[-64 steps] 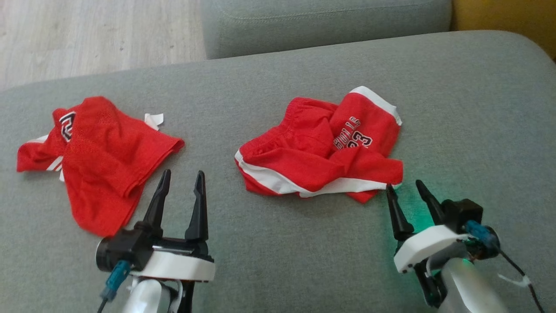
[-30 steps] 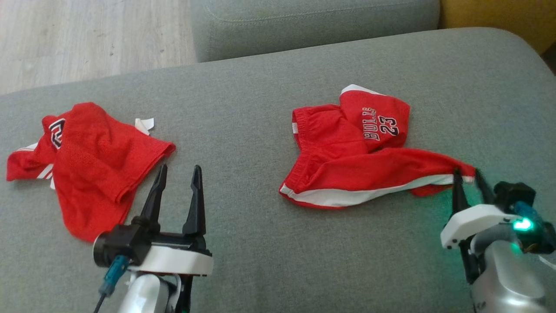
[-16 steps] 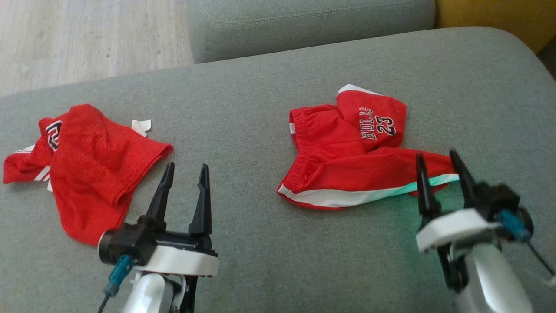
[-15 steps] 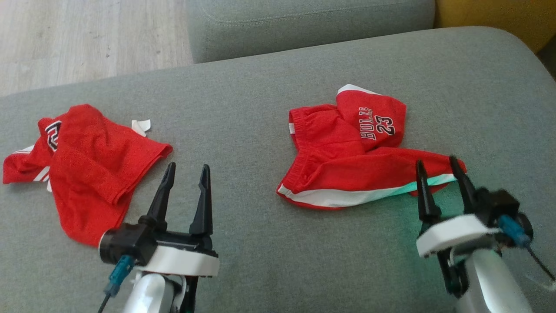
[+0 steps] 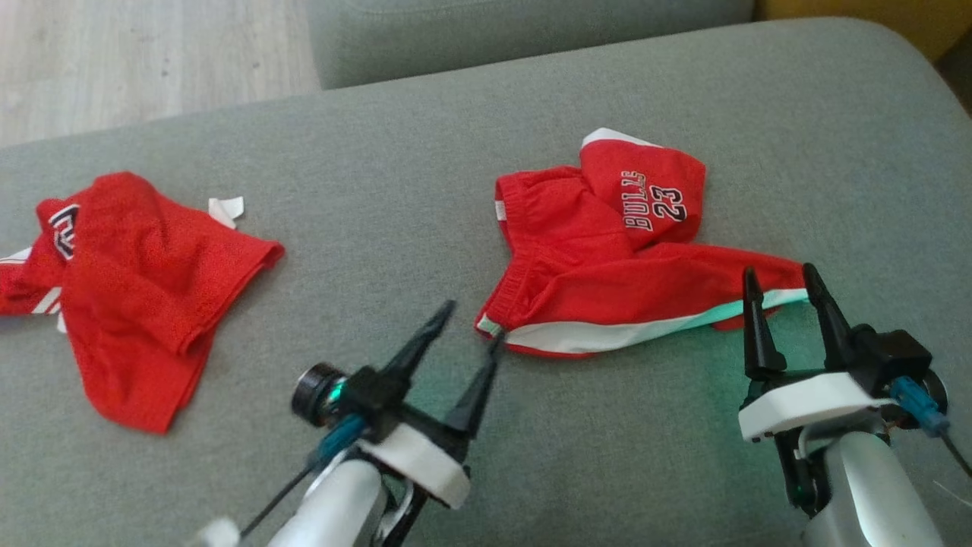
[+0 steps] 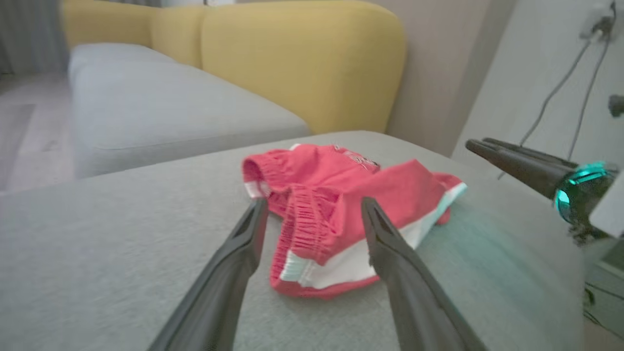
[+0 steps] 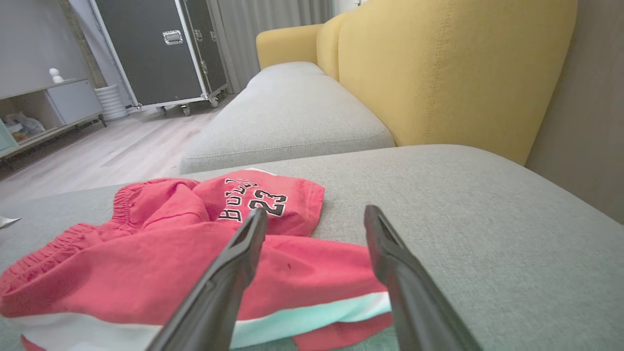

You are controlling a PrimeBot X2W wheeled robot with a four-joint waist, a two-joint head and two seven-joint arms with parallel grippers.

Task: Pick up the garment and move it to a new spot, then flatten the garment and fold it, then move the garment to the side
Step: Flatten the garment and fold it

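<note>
- Red mesh shorts [image 5: 607, 281] with white trim, printed "BULLS 23", lie crumpled right of centre on grey fabric sofa cushion [image 5: 395, 175].
- Second red mesh garment [image 5: 129, 289] lies at left, well apart.
- Left end effector [image 5: 473, 321]: wide open, empty, at shorts' near-left corner.
- Right end effector [image 5: 780, 270]: wide open, empty, at shorts' right end.

The basketball shorts [image 5: 600, 266] are red with a white band and black-and-white "BULLS 23" lettering. The jersey [image 5: 137, 296] is red with white stripes; the cushion [image 5: 380, 152] is plain grey, the sofa back [image 7: 463, 73] yellow.
</note>
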